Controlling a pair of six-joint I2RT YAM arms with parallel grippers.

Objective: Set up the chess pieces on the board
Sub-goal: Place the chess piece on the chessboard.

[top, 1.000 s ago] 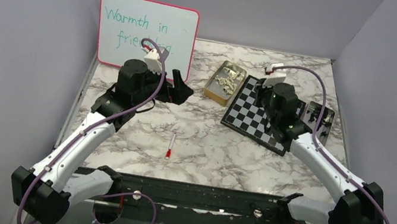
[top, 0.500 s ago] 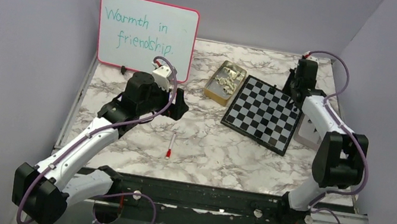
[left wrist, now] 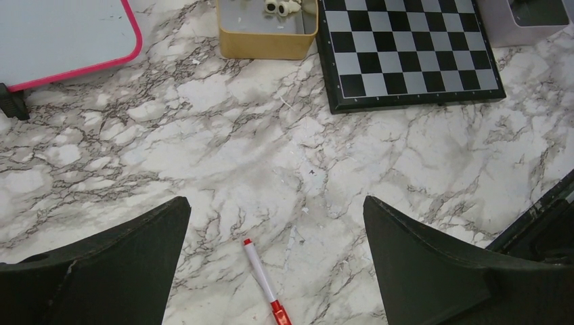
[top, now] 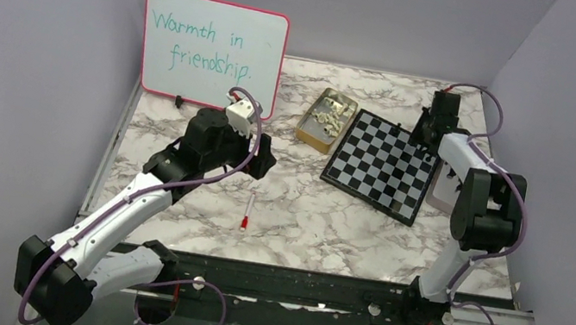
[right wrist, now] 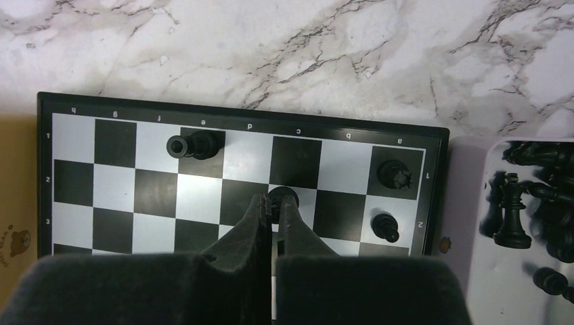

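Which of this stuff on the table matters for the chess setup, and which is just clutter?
For the job: board; black chessmen, some on the board, more in the grey tray; cream chessmen in the gold tin.
Lying about: whiteboard; marker pen.

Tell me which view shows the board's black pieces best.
The right wrist view: four black pieces show clearly on the board. The top view barely shows them; the left wrist view cuts off those rows.
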